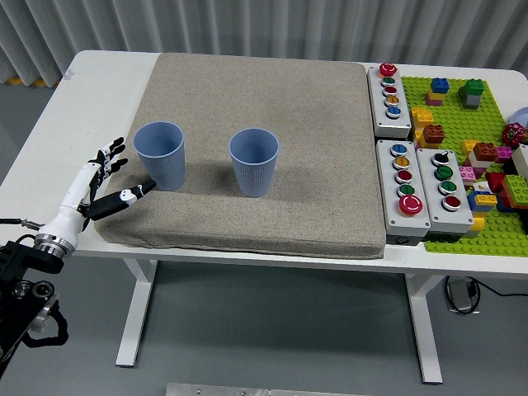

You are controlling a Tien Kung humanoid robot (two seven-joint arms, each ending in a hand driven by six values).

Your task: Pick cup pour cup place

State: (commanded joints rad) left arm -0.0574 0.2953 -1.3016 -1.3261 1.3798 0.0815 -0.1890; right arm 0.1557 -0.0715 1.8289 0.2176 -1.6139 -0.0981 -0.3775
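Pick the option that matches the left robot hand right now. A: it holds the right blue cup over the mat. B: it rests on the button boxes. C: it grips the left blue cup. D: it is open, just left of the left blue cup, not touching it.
D: the left robot hand has its fingers spread and holds nothing, beside the left blue cup, which stands upright on the mat.
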